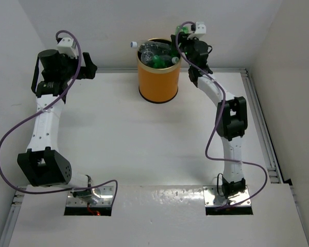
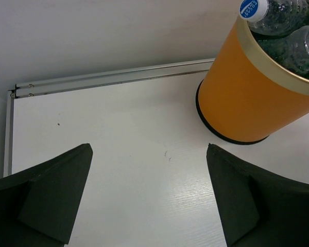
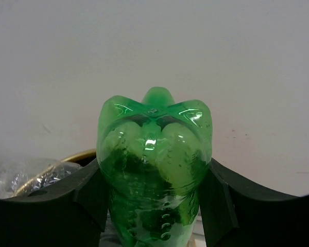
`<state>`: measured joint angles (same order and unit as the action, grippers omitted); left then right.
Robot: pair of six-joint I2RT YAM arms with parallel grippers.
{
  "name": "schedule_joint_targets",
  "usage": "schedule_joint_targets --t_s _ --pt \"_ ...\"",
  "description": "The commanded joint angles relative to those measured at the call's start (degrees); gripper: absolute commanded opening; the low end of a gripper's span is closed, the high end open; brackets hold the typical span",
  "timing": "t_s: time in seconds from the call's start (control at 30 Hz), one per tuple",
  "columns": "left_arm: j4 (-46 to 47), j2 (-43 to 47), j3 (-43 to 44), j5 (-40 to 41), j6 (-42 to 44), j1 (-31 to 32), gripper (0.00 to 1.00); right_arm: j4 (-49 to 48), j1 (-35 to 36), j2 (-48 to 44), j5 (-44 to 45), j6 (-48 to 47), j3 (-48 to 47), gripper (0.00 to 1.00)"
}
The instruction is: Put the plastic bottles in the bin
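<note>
Fingers (image 3: 224,198) of the right gripper (image 3: 154,206) are clamped on both flanks of a translucent green plastic bottle (image 3: 153,149), whose lobed base points away from the wrist. The bottle hangs at the right-hand gold rim of the cylindrical orange bin (image 1: 158,85). The bin stands at the far side of the white table (image 1: 144,144), close to the back wall.

The step in hand appears to be the drop. Centre the bottle over the opening before letting go. The bin is heaped with clear and green plastic bottles (image 1: 155,54), and one blue-capped clear bottle (image 2: 256,10) leans out over the left rim. A release at the edge could therefore roll off the pile.

Room is tight behind the bin, where the wall is near. The near side of the bin offers free room for withdrawal.

The left gripper (image 2: 149,154), jaws spread wide and holding nothing, hovers over the table to the left of the bin, not touching it.
</note>
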<state>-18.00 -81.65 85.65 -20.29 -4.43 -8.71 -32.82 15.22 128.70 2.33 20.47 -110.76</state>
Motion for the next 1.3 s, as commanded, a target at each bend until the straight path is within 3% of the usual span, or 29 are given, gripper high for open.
schedule_joint_targets --t_s 0.0,0.2,0.37,0.43,0.47,0.5,0.53,0.6,0.63,0.93,1.1,1.27 --pt "1.3 1.2 -0.3 -0.1 2.0 -1.1 1.0 2.3 1.5 -2.2 -2.1 -8.2 2.1 0.0" --pt "1.3 0.2 0.2 -0.6 2.6 -1.1 1.0 6.4 3.1 -2.6 -9.5 -13.2 3.6 0.0" --pt "1.3 -0.4 0.2 -1.2 3.1 -1.1 1.0 14.0 3.8 -0.2 -12.0 -14.4 -0.9 0.0" --pt "1.3 -0.4 0.2 -1.7 3.1 -1.1 1.0 15.1 4.0 0.1 -12.0 -14.7 -1.9 0.12" --pt "1.3 -0.9 0.2 -1.7 3.1 -1.1 1.0 15.2 4.2 0.0 -12.1 -14.4 -1.8 0.22" --pt "1.3 -0.9 0.2 -1.7 3.1 -1.1 1.0 15.5 4.0 -0.1 -12.2 -14.6 -2.0 0.43" --pt "1.3 -0.9 0.7 -1.7 3.1 -1.7 1.0 15.9 4.0 -0.6 -12.1 -14.0 -2.4 0.54" --pt "1.3 -0.9 0.8 -1.7 3.1 -1.7 1.0 16.7 4.1 -1.7 -13.3 -12.2 -2.7 0.74" --pt "1.3 -0.9 1.3 -1.7 3.1 -1.7 1.0 16.6 4.0 -2.1 -13.7 -11.8 -3.1 0.78" --pt "1.3 -2.7 3.2 -2.2 2.6 -1.7 1.0 16.2 4.0 -7.0 -16.2 -6.5 -5.6 0.94" --pt "0.7 -4.0 4.3 -1.5 2.0 -1.7 1.0 16.4 3.8 -12.0 -16.5 -5.4 -5.6 0.99" --pt "-6.9 -7.0 10.0 0.5 4.5 -1.7 1.0 17.5 2.4 -18.5 -15.8 -5.6 -2.0 1.0"
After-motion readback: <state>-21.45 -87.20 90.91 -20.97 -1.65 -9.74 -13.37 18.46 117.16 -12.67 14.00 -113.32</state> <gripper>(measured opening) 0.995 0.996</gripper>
